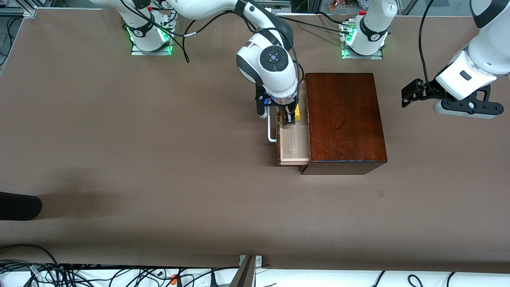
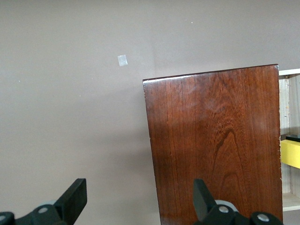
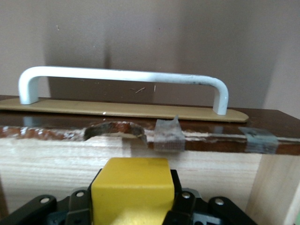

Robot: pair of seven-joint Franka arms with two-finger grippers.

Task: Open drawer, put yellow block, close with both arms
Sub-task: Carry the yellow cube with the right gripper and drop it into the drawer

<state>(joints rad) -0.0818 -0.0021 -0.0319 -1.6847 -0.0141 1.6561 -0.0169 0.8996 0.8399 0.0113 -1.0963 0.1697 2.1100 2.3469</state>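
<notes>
The drawer [image 1: 295, 141] is pulled out of the dark mahogany box [image 1: 344, 119] toward the right arm's end, its white handle [image 1: 271, 129] leading. My right gripper [image 1: 290, 116] reaches down into the pale tray, shut on the yellow block [image 1: 297, 114]. In the right wrist view the block [image 3: 131, 185] sits between the jaws of the gripper [image 3: 133, 211], facing the drawer front's inner side [image 3: 140, 161] and the handle [image 3: 122, 75]. My left gripper [image 1: 406, 95] is open and empty, in the air beside the box toward the left arm's end. The left wrist view shows that gripper [image 2: 139, 199], the box top [image 2: 215, 140] and the block [image 2: 290, 153].
A small tape mark [image 1: 381, 193] lies on the brown table nearer the front camera than the box; it also shows in the left wrist view [image 2: 123, 60]. A dark object [image 1: 18, 206] juts in at the right arm's end. Cables [image 1: 119, 275] run along the front edge.
</notes>
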